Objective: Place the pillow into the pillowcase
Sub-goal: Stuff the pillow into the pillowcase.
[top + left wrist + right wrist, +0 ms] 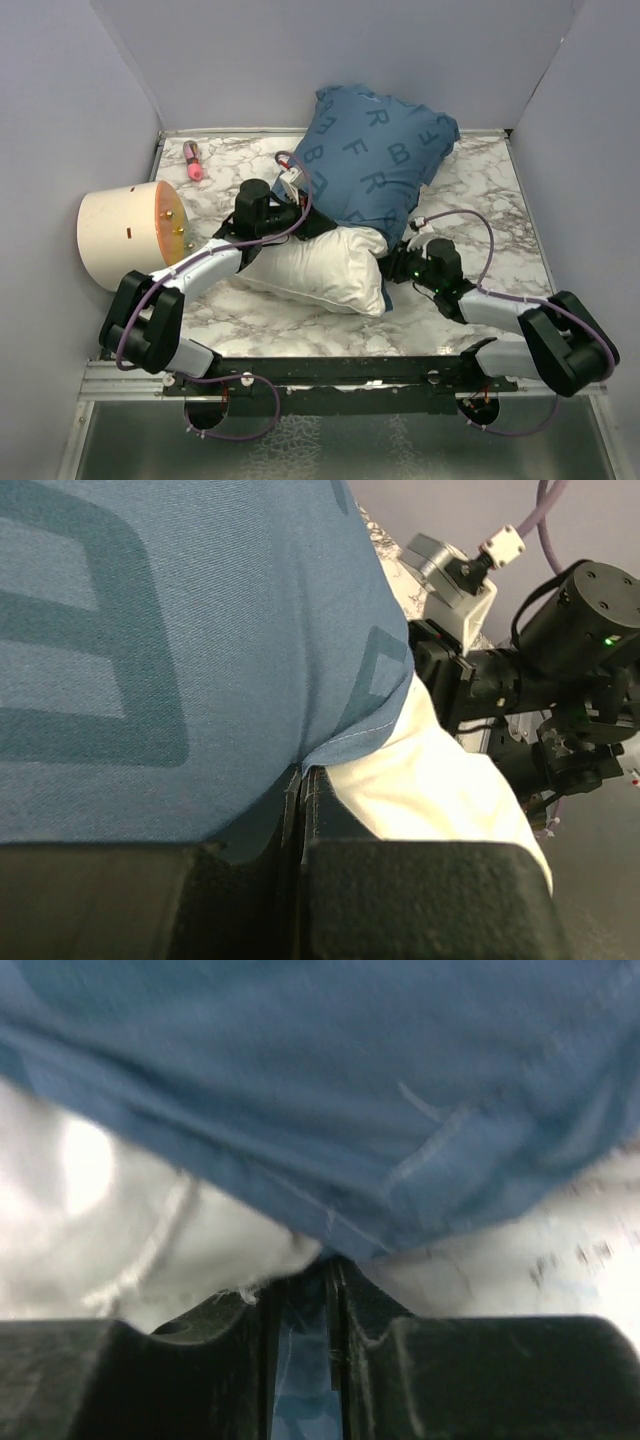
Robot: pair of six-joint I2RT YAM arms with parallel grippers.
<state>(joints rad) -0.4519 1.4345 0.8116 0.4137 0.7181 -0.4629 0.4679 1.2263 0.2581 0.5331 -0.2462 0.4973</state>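
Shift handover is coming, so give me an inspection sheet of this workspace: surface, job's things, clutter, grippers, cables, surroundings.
Surface: marble-patterned tabletop.
Job's things: the far end of the white pillow is inside the blue lettered pillowcase; its near end sticks out.
Clutter: cream round tub on its side at the left edge; small pink tube-like item at the far left.
Grippers: left gripper shut on the pillowcase hem; right gripper part open at the hem at the opposite side.
Cables: purple cables loop along both arms.
Surroundings: plain grey walls on three sides.
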